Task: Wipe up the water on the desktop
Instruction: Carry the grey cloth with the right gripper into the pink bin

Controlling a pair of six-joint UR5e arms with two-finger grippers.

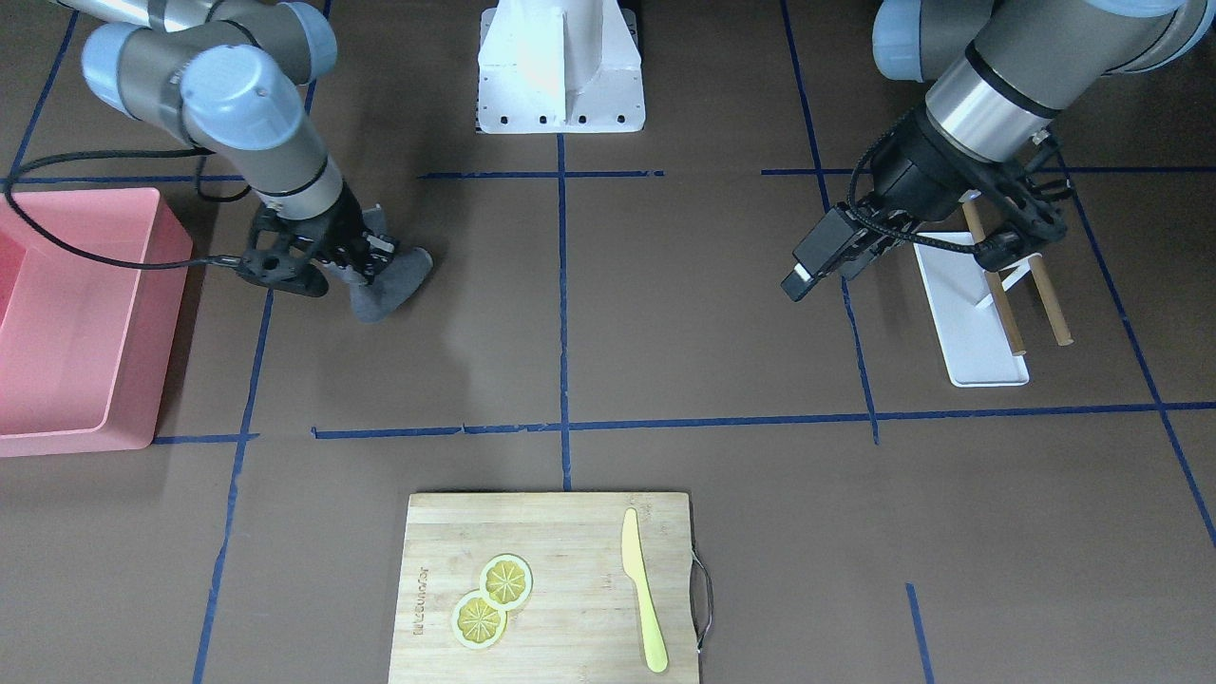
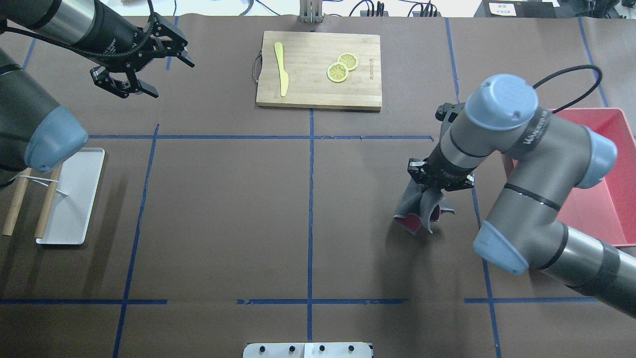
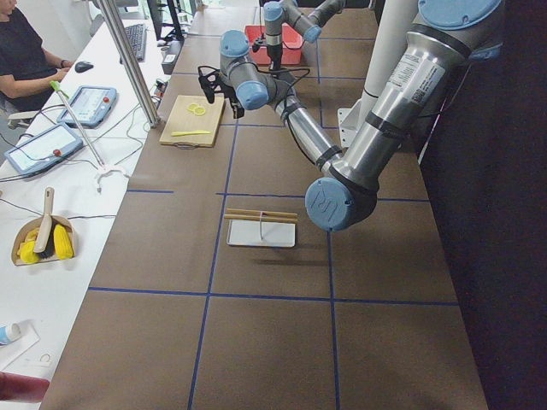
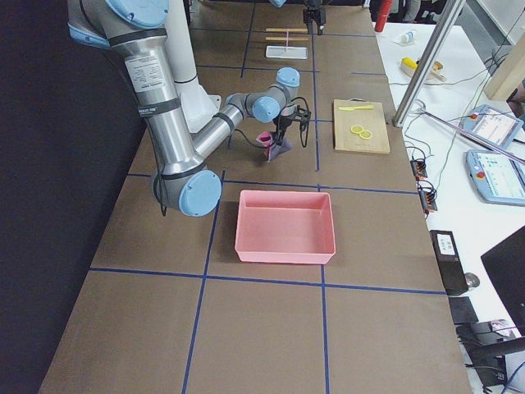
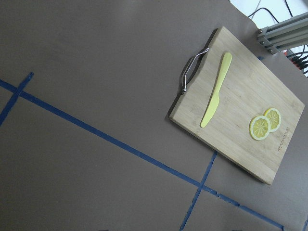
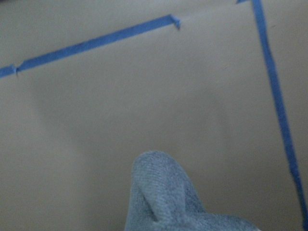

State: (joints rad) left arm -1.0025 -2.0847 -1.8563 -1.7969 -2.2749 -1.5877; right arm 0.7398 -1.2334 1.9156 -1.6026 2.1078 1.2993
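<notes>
The desktop (image 2: 223, 209) fills the frame, but any wet patch is too faint to place. Left gripper (image 2: 174, 79), upper left, hangs with jaws apart. Right gripper (image 2: 430, 191), centre right, is clamped on the cloth (image 2: 420, 214). Carry it over to the pink bin and let go.

Overhead view: cutting board (image 2: 308, 97) sits top centre on the desktop (image 2: 223, 209), with the knife (image 2: 281, 69) on its left half and two overlapping lemon slices (image 2: 342, 67) on its right half. Tray (image 2: 74, 199) at left edge, two sticks (image 2: 47, 201) along its left side. Bin (image 2: 586, 113) at right edge; cloth (image 2: 422, 209) left of it, right of centre.
</notes>
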